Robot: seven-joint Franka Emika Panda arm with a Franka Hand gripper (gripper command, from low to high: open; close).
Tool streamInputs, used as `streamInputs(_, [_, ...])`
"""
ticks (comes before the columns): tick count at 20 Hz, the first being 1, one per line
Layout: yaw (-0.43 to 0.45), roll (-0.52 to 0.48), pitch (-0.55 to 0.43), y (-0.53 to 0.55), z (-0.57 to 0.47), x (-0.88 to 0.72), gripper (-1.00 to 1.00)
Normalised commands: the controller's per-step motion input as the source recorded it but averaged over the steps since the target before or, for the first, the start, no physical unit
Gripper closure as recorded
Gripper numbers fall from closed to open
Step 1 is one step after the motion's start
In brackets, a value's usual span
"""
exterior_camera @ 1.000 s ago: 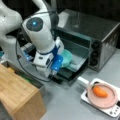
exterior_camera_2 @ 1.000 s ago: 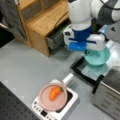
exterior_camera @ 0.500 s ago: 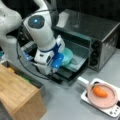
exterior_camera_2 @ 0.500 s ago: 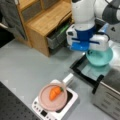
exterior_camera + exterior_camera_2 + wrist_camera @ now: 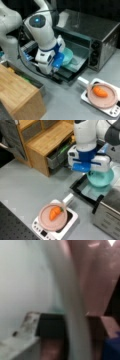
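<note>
A teal bowl (image 5: 68, 56) (image 5: 101, 178) sits on the pulled-down door (image 5: 75, 67) (image 5: 86, 192) of a dark toaster oven (image 5: 95, 27) (image 5: 107, 217). My gripper (image 5: 53, 71) (image 5: 91, 171), with blue and white housing, stands over the bowl's near edge in both front views. In the wrist view the bowl's pale rim (image 5: 72, 290) runs up between the two fingers of the gripper (image 5: 75, 322), which press it from either side. The fingertips are hidden behind the housing in both front views.
An orange carrot (image 5: 100, 92) (image 5: 55, 212) lies on a pink plate (image 5: 110, 100) (image 5: 46, 220) atop a white appliance (image 5: 112, 111) (image 5: 70, 225). A wooden shelf unit (image 5: 17, 95) (image 5: 47, 140) stands close to the arm. Grey tabletop (image 5: 25, 185) surrounds them.
The arm has shifted only slightly over the bowl's edge. The bowl has moved along with the gripper; plate and carrot stay where they were.
</note>
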Motion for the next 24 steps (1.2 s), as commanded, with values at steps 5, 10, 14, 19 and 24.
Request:
streamInputs(5, [-0.137,-0.216,-0.226,0.35,-0.15,-0.37,1.0])
streamInputs(10, [-0.022,-0.195,-0.222,0.18,-0.19,-0.38,1.0])
streamInputs(14, [0.049,-0.148,-0.209,0.06,-0.21,-0.34,1.0])
streamInputs(19, [0.064,-0.13,-0.193,0.05,-0.21,-0.31,1.0])
streamInputs(24, [0.064,-0.13,-0.183,0.05,-0.21,-0.3,-1.0])
